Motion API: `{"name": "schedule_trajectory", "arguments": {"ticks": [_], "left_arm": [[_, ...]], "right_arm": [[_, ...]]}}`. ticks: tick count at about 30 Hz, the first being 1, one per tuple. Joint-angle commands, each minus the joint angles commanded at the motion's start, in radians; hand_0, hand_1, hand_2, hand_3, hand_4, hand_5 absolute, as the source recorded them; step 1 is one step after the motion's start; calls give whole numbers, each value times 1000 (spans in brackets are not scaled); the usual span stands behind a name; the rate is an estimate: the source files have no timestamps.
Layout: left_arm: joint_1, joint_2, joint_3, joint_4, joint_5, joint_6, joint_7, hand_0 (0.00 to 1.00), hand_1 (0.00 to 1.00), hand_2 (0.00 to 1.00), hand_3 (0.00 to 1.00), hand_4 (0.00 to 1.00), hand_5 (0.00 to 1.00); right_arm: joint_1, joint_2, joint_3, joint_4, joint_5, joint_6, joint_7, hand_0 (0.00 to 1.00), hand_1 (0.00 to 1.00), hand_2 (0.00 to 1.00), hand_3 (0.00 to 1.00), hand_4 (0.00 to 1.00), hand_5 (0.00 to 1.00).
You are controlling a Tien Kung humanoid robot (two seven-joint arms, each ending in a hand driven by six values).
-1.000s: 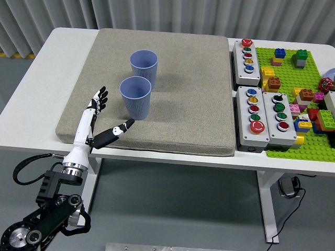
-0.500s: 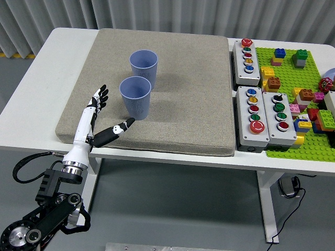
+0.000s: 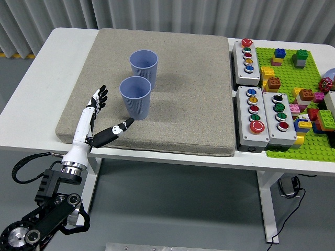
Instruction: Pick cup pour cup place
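over the last second almost nothing had changed: the left robot hand (image 3: 99, 117) stayed spread beside the near cup (image 3: 136, 98), still ungrasped, pickup not begun.

My right arm is out of frame. Green baseplate (image 3: 287, 94) and the bricks on it run off the right edge; a red piece (image 3: 326, 83) there is too small to identify. Far cup (image 3: 144, 66) base is hidden behind near cup (image 3: 136, 97). Button box (image 3: 247, 55) labels unreadable. Left counter leg partly hidden behind the arm.
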Motion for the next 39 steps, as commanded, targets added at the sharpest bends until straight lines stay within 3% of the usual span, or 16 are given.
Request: {"name": "schedule_trajectory", "arguments": {"ticks": [6,18,27,39], "left_arm": [[6,3,1,2,-5,11,1,916,954,998,998,979,356],[13,2,19,7,56,88,28,910,951,998,998,976,359],[-28,-24,34,91,94,121,41,911,949,998,998,977,356],[-86,-51,65,148,88,123,43,910,947,998,998,977,357]], "right_arm": [[-3,-1,-5,-2,10,-1,3,700,706,671,635,50,303],[-1,-1,-3,-2,4,0,3,701,706,671,635,48,306],[1,-1,-8,-2,13,-1,3,701,706,671,635,49,302],[5,-1,-11,-1,17,-2,1,700,706,671,635,48,302]]}}
